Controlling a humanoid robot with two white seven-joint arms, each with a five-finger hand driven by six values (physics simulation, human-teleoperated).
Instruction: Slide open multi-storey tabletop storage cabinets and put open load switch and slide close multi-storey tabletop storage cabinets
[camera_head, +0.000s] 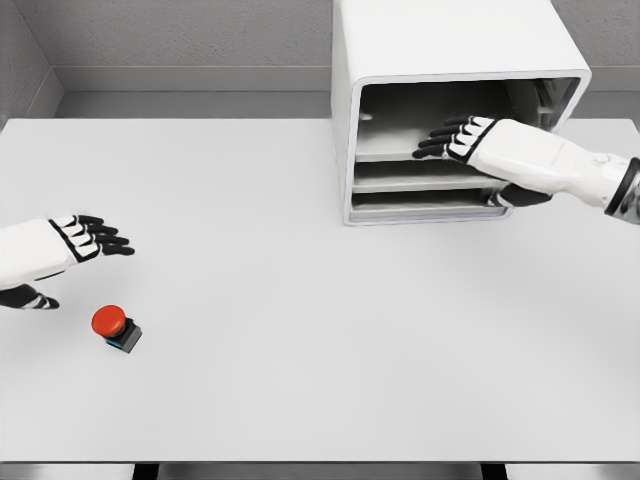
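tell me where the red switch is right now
In the head view the red switch sits on the white table at the lower left, just below the left robot hand, far from the cabinet.

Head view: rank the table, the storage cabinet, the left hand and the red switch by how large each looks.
1. table
2. storage cabinet
3. left hand, enlarged somewhat by nearness to the camera
4. red switch

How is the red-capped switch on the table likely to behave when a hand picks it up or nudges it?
The switch looks rigid, so it should not flex. Its domed red cap overhangs a small dark base, so it may tip or roll if nudged. The smooth cap could slip between fingers; gripping the blocky base seems safer.
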